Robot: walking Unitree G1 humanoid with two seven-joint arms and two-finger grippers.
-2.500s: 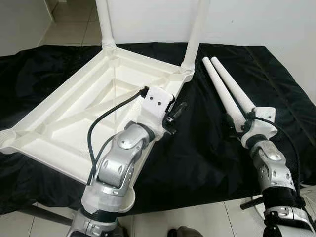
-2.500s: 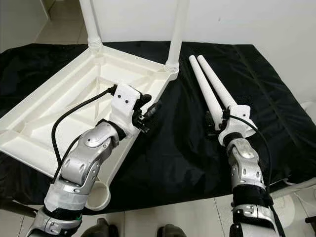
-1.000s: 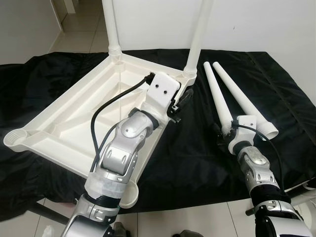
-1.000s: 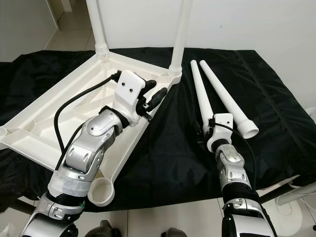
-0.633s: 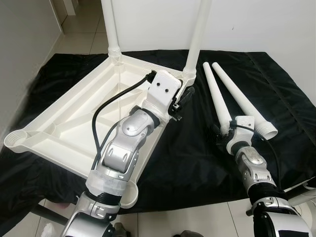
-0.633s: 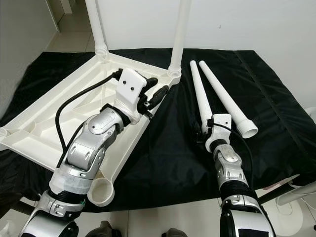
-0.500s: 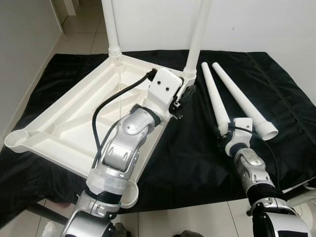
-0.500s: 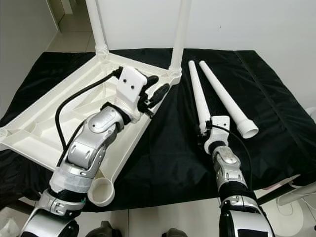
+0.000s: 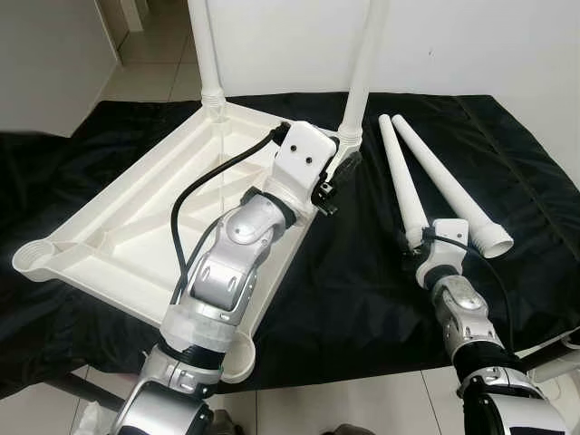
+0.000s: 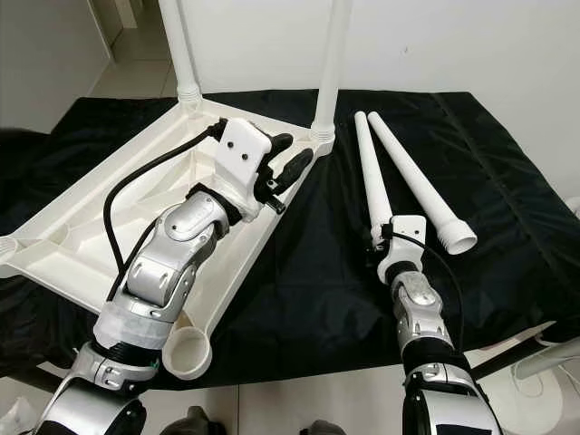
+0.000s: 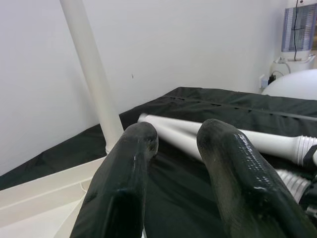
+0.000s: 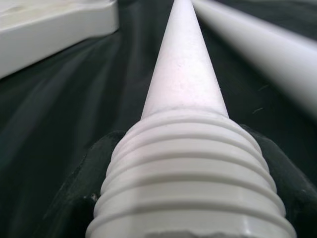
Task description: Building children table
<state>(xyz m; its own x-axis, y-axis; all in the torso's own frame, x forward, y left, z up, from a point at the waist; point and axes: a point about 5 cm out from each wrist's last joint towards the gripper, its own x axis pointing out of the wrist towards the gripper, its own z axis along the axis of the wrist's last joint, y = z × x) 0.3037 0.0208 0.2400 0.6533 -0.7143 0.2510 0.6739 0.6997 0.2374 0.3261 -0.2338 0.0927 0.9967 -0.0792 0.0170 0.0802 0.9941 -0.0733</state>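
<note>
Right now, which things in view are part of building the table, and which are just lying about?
Part of the job:
- upturned white tabletop, two legs already standing in it
- loose leg gripped at its threaded end by the right gripper
- second loose leg
- left gripper, open

Just there:
- black cloth
- tiled floor

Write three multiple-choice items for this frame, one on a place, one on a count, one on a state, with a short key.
1. Where is the left gripper?
A. by the far right corner of the upturned tabletop
B. on the floor
C. on the right-hand loose leg

2. How many legs stand screwed into the tabletop?
A. none
B. two
C. four

3. What is the right gripper doing?
A. hanging open in the air
B. closed on the threaded end of the left-hand loose leg
C. holding a cloth

Key: 1 A, it hovers near the fitted leg there. 2 B, two stand upright at the far corners. 3 B, the wrist view shows the threads between its fingers.
</note>
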